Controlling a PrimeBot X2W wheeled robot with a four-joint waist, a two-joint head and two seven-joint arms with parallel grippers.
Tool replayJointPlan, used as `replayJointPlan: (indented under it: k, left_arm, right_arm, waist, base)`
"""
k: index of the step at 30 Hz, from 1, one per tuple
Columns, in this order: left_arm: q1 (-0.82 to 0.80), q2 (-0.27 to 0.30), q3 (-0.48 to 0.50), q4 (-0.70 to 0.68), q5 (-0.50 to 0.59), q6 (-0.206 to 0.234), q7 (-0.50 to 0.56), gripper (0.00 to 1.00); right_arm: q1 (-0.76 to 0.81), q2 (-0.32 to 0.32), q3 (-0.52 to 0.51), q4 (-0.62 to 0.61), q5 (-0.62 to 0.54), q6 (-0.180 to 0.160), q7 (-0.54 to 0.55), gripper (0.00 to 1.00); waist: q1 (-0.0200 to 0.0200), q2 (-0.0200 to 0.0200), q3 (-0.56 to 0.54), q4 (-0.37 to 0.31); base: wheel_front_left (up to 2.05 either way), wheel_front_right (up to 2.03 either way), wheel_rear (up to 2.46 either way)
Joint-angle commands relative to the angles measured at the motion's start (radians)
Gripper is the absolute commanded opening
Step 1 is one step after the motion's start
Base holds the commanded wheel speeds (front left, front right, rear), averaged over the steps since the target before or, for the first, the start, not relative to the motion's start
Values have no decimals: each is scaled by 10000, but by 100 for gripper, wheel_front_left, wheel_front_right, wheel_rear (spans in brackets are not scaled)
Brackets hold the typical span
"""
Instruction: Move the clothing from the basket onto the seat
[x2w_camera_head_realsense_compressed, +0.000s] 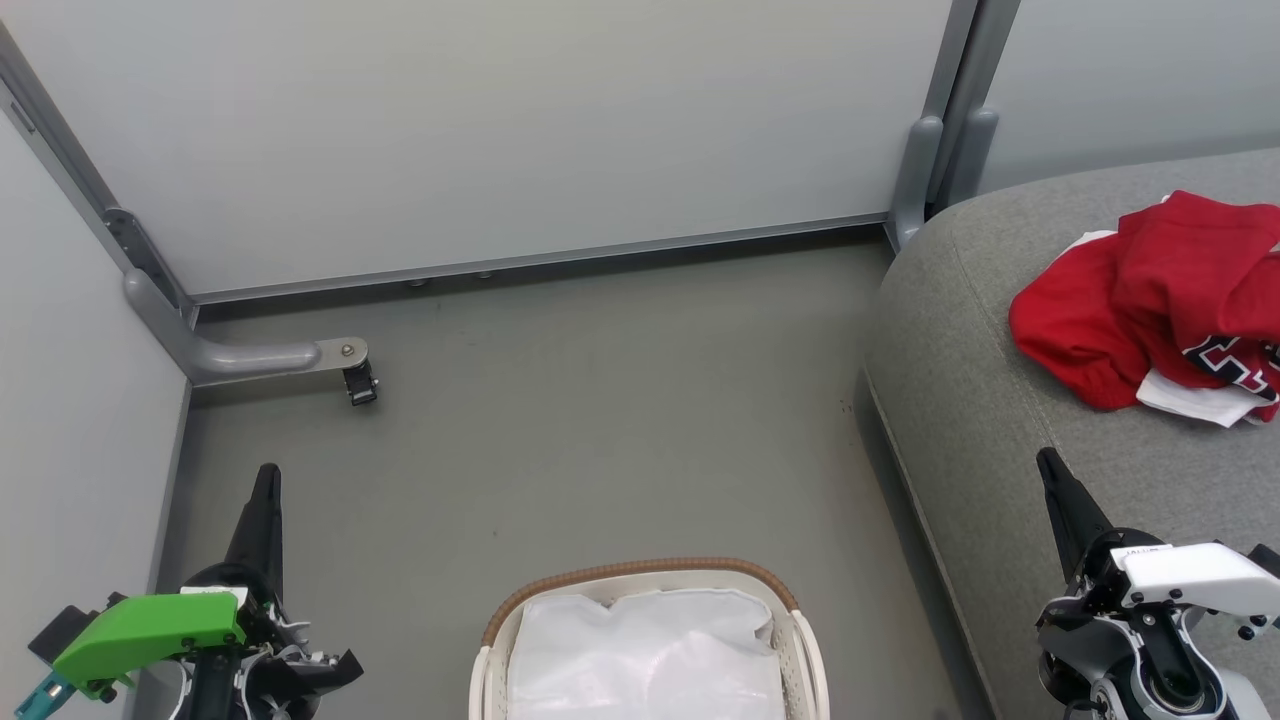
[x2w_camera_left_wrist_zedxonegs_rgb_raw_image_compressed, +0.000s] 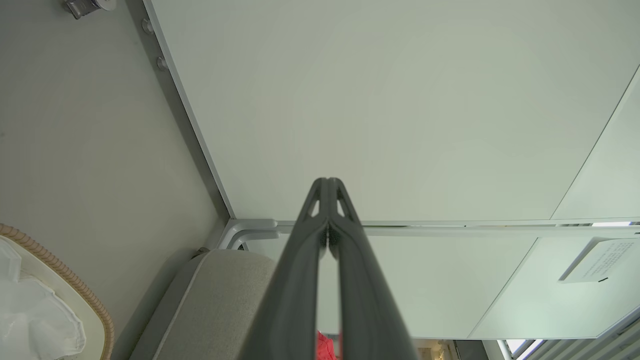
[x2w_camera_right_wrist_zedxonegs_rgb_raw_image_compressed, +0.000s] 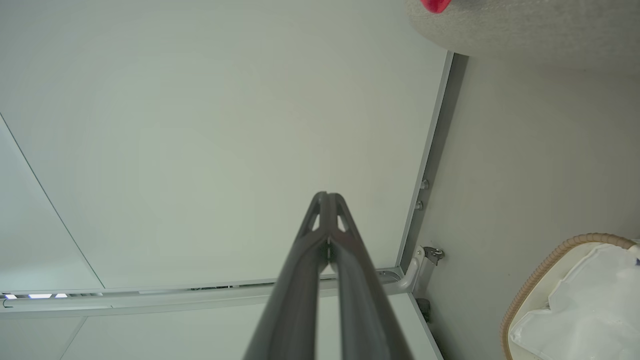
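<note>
On grey seat (x2w_camera_head_realsense_compressed: 1000, 420), crumpled red-white clothing (x2w_camera_head_realsense_compressed: 1160, 300)

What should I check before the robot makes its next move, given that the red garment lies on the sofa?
1. Red garment rests on the grey sofa cushion: ok.
2. The whole garment is on the cushion: cannot tell, because the head view cuts off its right side.
3. No red fabric shows in the laundry basket, where a white sheet lies: ok.
4. Nothing is hidden under the sheet: cannot tell.
5. Left gripper is shut and holds nothing: ok.
6. Right gripper is shut, holds nothing, and is apart from the garment: ok.
</note>
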Motion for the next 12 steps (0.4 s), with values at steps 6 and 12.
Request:
replayJointPlan:
  k: [6, 12]
  left_arm:
    - [-104, -5, 20, -10, -32, -4, 42, 0]
    - [-104, -5, 20, -10, -32, -4, 41, 0]
  right_arm:
    - [100, -57, -21, -26, 40, -3, 24, 0]
    - [100, -57, -21, -26, 40, -3, 24, 0]
  waist:
    - [0, 0, 0, 0]
    - [0, 0, 0, 0]
  base:
    - [0, 0, 0]
    - [0, 0, 0]
